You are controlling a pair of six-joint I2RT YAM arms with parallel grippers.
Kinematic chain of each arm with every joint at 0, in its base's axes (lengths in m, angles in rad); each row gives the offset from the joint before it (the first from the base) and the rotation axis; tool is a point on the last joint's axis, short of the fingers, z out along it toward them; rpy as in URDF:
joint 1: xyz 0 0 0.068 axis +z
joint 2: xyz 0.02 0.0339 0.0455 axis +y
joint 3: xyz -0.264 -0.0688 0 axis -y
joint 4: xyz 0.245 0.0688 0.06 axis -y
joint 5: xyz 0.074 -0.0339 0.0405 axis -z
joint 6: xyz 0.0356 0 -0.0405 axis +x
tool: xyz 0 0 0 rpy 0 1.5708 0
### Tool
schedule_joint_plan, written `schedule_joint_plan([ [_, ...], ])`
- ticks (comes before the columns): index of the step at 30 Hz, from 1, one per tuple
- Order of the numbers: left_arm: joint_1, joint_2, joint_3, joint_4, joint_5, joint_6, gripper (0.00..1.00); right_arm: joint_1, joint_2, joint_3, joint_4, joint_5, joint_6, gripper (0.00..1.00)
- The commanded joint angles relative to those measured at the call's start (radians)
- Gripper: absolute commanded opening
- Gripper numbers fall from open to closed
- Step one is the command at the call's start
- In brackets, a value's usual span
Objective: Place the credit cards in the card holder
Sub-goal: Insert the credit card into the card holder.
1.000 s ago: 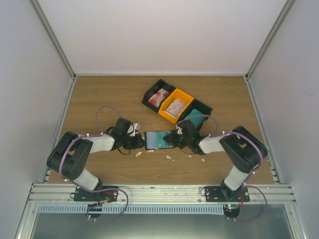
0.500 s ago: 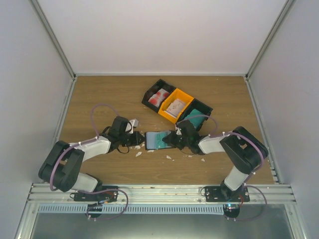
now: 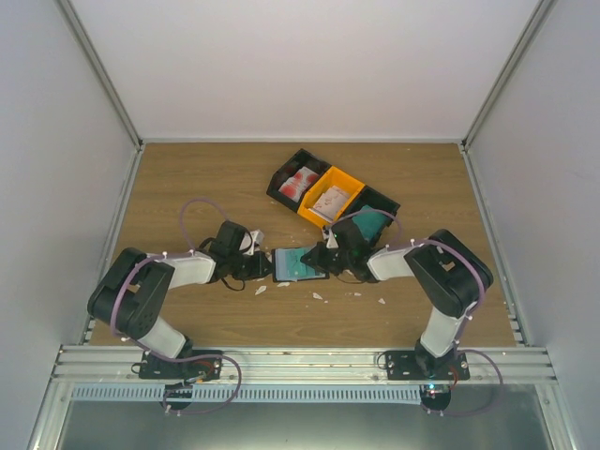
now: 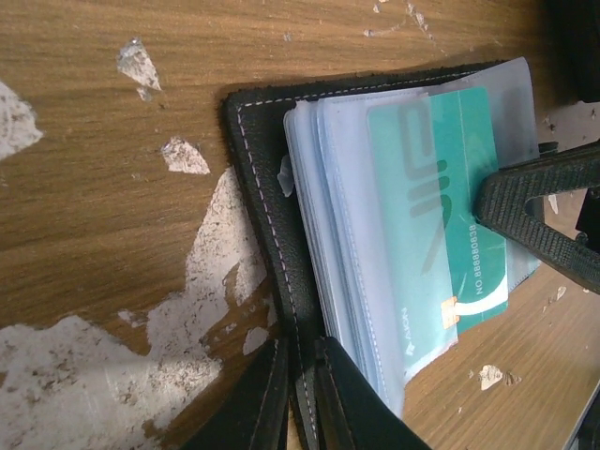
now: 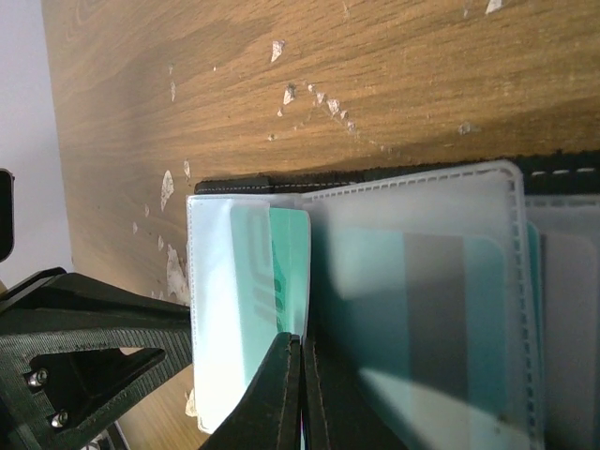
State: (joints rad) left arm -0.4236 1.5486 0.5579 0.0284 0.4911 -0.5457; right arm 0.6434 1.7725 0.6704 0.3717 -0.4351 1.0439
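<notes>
Carried inward over the last second, the right gripper (image 5: 298, 349) stayed pinched on the teal credit card (image 4: 422, 187), half inside a clear sleeve (image 5: 211, 281). The left gripper (image 4: 302, 361) clamped the card holder (image 4: 258, 187) by its cover at mid-table; the card's free long edge faced the nearer right gripper.
</notes>
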Motion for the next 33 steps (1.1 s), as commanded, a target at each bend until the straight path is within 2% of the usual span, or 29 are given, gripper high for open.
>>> schedule_joint_plan([
  [1, 0.001, 0.022, 0.023, 0.019, 0.008, 0.022, 0.12, -0.002, 0.060, 0.008, -0.064, 0.002, -0.043, 0.02],
  [10, 0.000, 0.039, 0.023, 0.016, -0.001, 0.020, 0.08, 0.027, 0.108, 0.031, -0.041, -0.023, -0.024, 0.04],
  [17, -0.002, 0.044, 0.023, 0.019, 0.005, 0.020, 0.07, 0.048, 0.112, 0.047, -0.056, 0.001, -0.024, 0.17],
  [22, -0.002, 0.040, 0.024, 0.015, 0.006, 0.023, 0.07, 0.057, 0.082, 0.059, -0.102, 0.041, -0.048, 0.20],
  [33, -0.002, -0.024, 0.033, -0.013, -0.030, 0.018, 0.07, 0.086, -0.060, 0.150, -0.357, 0.216, -0.176, 0.42],
])
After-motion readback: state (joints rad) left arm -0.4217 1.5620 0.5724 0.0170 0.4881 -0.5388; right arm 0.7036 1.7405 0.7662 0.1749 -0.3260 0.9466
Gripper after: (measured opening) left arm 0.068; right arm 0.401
